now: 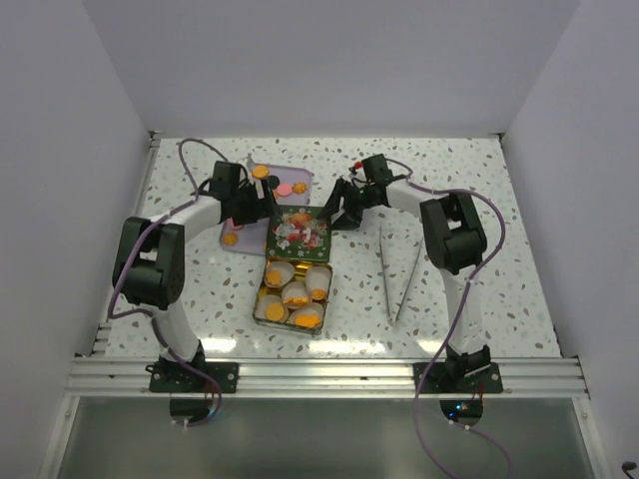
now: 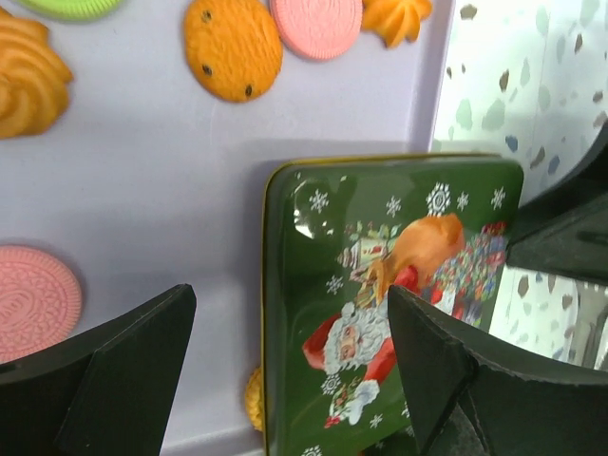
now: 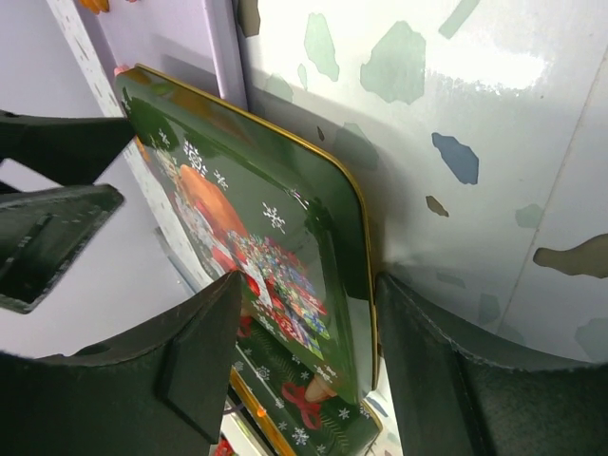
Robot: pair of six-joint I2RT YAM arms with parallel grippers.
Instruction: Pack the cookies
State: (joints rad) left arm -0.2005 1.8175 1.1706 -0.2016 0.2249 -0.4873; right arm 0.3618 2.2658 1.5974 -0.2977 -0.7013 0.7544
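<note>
Nearest the bases: tin (image 1: 259, 296), uncovered, holding paper cups (image 1: 296, 291), several with orange cookies (image 1: 275, 311) inside. To its right, on the speckled table (image 3: 456, 95): tongs (image 1: 387, 284), untouched, well apart from both arms.

Just beyond the tin: lid (image 1: 300, 232), green with a Santa print, face up and tilted, 1 edge overlapping the lavender tray (image 2: 142, 190), the opposite edge toward the tin.

Over the lid from the left: left gripper (image 2: 290, 299), its 2 fingers (image 2: 104, 370) spread wide, holding nothing. At the lid's right rim: right gripper (image 3: 306, 285), jaws part-way apart and astride that rim, 1 finger over the printed face, 1 beside the edge; cannot tell whether clamped on it.

Farthest: unpacked cookies on the tray, among them a chip round (image 2: 233, 47), 2 pink rounds (image 2: 318, 24), an orange swirl (image 2: 28, 85), and 1 orange piece (image 2: 253, 399) half hidden under the lid's edge.

Reads as a lid-handling step with packing unfinished: tin partly filled, many cookies outside it. Calls next for a firm pinch on the rim, then a clean lift clear of the tray, without dragging the cookie beneath the edge or knocking the cups.
</note>
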